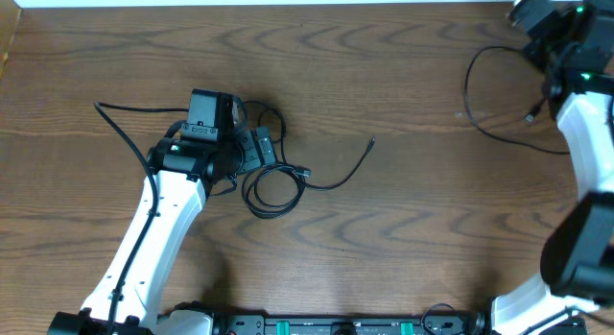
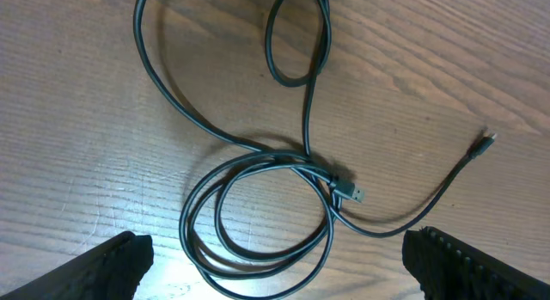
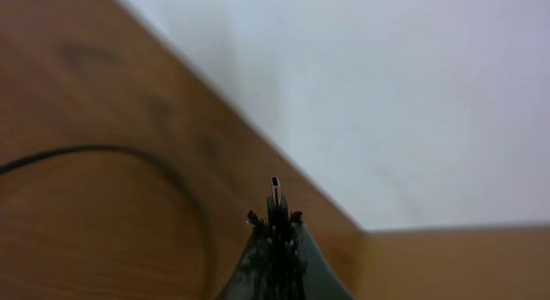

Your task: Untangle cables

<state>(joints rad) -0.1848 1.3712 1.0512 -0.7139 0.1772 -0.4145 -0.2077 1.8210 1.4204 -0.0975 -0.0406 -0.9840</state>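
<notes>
A dark cable (image 2: 305, 156) lies in loose overlapping loops on the wooden bench (image 2: 86, 119), its flat plug (image 2: 348, 193) beside the coil, below the gripper (image 2: 275, 240) with fingers spread wide.

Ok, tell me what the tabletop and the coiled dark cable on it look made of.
Brown tabletop: wood or wood-look laminate, fairly matte; grain lines show. Thin dark coiled cable: likely rubbery plastic sheath, smooth, bending in loose loops. Its small plug tip looks metallic.

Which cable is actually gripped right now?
The black cable at the far right: its plug end is pinched in the shut right gripper. The coiled black cable lies loose under the open left gripper.
</notes>
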